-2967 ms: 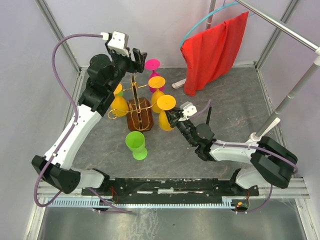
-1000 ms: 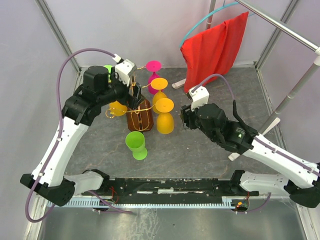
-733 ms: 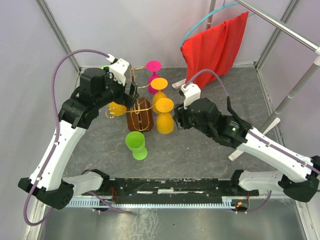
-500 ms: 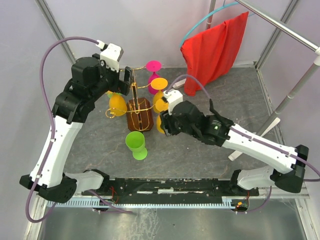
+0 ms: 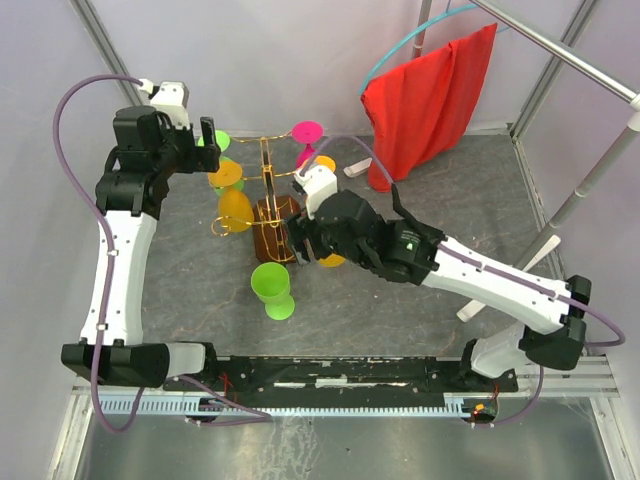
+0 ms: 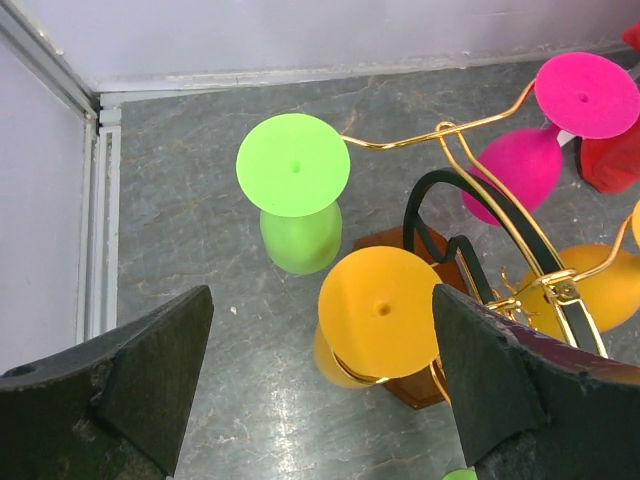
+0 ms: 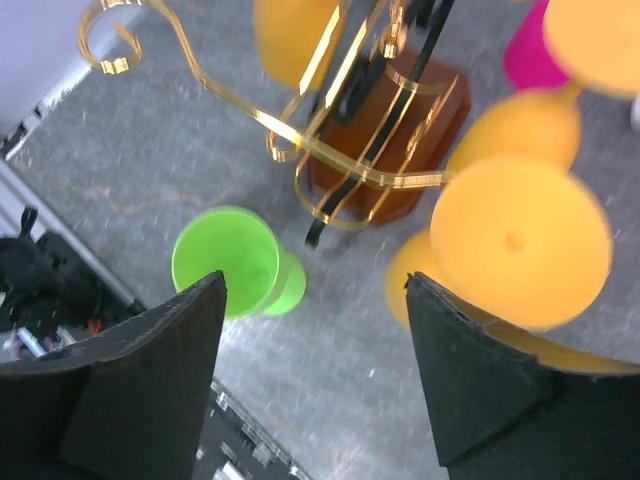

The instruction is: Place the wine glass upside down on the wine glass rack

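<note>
You had the green wine glass (image 5: 272, 287) standing upright on the table (image 5: 450, 210), mouth up. It stood just in front of the rack (image 5: 270, 228) and apart from its brown base.

Your right gripper (image 7: 315, 285) hovered above the near side of the rack, over the stretch of table between that glass and the base. Its fingers were spread wide and nothing was held between them. Your left gripper (image 6: 322, 295) was high over the far left of the rack, equally wide open and empty.

The rack carried other glasses hung foot up on its gold wire arms:
- A second green glass (image 6: 293, 170) hung at the far left.
- An orange glass (image 6: 380, 312) hung beside it, nearer the post.
- A pink glass (image 6: 585, 95) hung on the far side.
- Another orange glass (image 7: 520, 240) hung on the right. It showed blurred, close beneath the right wrist camera, and I could not tell whether it touched its neighbour.

A red cloth (image 5: 430, 100) hung at the back right, well apart from the rack.
</note>
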`<state>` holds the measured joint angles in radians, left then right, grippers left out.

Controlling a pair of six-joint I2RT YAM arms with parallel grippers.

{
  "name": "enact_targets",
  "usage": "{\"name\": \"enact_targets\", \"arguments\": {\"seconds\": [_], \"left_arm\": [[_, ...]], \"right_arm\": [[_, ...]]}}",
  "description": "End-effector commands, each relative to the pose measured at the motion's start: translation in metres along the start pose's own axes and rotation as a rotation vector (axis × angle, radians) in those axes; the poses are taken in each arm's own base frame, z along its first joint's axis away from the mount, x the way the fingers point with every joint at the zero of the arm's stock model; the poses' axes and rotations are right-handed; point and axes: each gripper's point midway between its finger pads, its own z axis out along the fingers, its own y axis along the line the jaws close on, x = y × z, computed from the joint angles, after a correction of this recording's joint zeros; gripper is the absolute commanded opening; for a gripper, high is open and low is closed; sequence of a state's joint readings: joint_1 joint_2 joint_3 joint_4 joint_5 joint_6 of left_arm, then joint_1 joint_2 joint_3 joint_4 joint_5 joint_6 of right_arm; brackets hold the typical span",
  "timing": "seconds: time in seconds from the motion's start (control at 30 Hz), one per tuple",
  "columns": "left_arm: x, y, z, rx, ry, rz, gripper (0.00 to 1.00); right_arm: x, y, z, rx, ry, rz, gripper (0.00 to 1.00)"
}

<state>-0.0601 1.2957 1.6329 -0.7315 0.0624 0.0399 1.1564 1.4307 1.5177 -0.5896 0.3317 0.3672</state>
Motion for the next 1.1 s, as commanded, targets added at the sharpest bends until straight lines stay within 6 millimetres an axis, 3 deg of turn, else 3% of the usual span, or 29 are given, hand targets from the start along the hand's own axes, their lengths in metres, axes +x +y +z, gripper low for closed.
{"name": "enact_targets", "arguments": {"seconds": [0.0, 0.23, 0.4, 0.5, 0.63, 0.8, 0.93, 1.07], "left_arm": [[-0.025, 0.0, -0.008, 0.034, -0.117, -0.057, 0.97], [-0.022, 0.004, -0.009, 0.034, -0.132, -0.06, 0.96], [-0.02, 0.004, -0.008, 0.043, -0.131, -0.055, 0.97], [-0.02, 0.005, -0.008, 0.04, -0.134, -0.052, 0.97], [-0.023, 0.006, -0.008, 0.034, -0.143, -0.051, 0.97], [-0.024, 0.004, -0.003, 0.047, -0.142, -0.06, 0.97], [-0.025, 0.002, 0.003, 0.06, -0.144, -0.071, 0.97], [-0.028, 0.001, 0.005, 0.068, -0.144, -0.075, 0.97]], "right_arm": [[-0.063, -0.004, 0.002, 0.057, -0.152, -0.045, 0.85], [-0.095, -0.012, 0.052, 0.006, -0.13, 0.03, 0.88], [-0.094, -0.013, 0.088, 0.005, -0.082, 0.01, 0.88], [-0.088, -0.013, 0.099, 0.008, -0.059, 0.005, 0.88], [-0.087, -0.016, 0.091, 0.014, -0.062, 0.014, 0.87], [-0.075, -0.021, 0.054, -0.005, -0.063, 0.035, 0.84], [-0.061, -0.009, 0.028, -0.064, -0.034, 0.003, 0.81], [-0.046, 0.014, 0.016, -0.113, 0.001, -0.058, 0.78]]}}
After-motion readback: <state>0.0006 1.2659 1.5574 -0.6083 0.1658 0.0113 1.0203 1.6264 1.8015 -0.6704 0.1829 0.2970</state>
